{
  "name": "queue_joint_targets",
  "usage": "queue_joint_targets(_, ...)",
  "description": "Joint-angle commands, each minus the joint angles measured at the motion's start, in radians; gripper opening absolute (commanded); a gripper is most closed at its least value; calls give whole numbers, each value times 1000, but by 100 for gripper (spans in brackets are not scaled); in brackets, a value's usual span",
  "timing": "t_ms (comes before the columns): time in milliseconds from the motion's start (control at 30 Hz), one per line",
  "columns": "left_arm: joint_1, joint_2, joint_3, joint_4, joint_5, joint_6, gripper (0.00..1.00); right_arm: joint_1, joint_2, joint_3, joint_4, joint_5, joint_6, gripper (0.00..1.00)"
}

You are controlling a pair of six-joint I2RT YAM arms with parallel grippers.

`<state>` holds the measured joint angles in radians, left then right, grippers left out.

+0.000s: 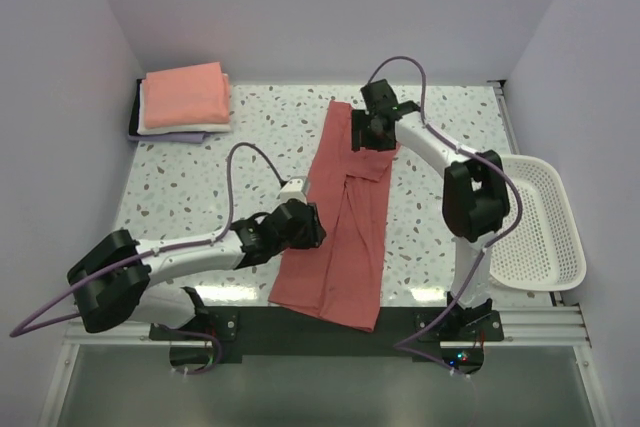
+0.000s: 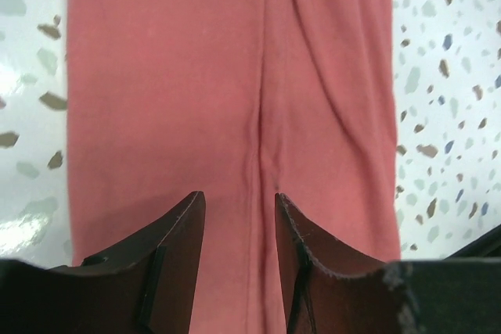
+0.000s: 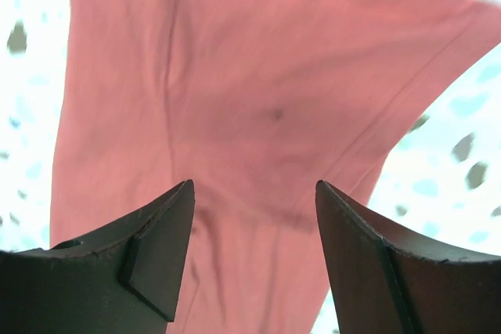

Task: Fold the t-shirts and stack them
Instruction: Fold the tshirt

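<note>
**Both grippers open over the long red tee**

I had the left gripper (image 2: pixel 239 197) low over the dusty-red t-shirt (image 1: pixel 340 217), its fingers parted by a narrow gap and holding nothing. The cloth lay flat directly beneath the fingertips. A lengthwise crease ran straight ahead of that gap, with speckled table (image 1: pixel 190 187) showing off to either side of the hand.

The right gripper (image 3: pixel 254 185) sat over the far end of the same shirt. Its fingers were spread wide and it too gripped nothing. Under it the fabric was wrinkled, and a sleeve flared away ahead and to the right of the fingers.

From above, the shirt stretched as a long narrow strip between the two hands, with its near end well past the left gripper at the table's front edge.

The stack of folded tees (image 1: pixel 185 97), salmon-pink on top with white and lavender edges showing below, sat well apart from the left gripper, far ahead and to its left. The white basket (image 1: pixel 540 227) lay off to the right arm's outer side.
</note>
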<state>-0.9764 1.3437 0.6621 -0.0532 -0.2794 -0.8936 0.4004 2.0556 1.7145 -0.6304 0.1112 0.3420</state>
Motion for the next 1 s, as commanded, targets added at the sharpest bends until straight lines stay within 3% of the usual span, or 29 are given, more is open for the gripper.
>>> queue_joint_targets(0, -4, -67, -58, -5, 38, 39, 45, 55, -67, -134, 78, 33, 40, 67)
queue_joint_targets(167, -5, -121, -130, 10, 88, 41, 45, 61, -29, -182, 118, 18, 57, 67)
queue_joint_targets(433, -4, -193, -167, -8, 111, 50, 45, 60, 155, -32, 126, -15, 28, 67)
queue_joint_targets(600, 33, -196, -168, 3, 141, 56, 47, 57, 320, 178, 51, -2, 3, 67)
queue_joint_targets(800, 163, -193, -193, 99, 250, 51, 53, 31, 492, 468, -15, -34, -23, 68)
queue_joint_targets(967, 193, -141, -167, 127, 278, 76, 59, 25, 522, 572, 14, -110, -35, 80)
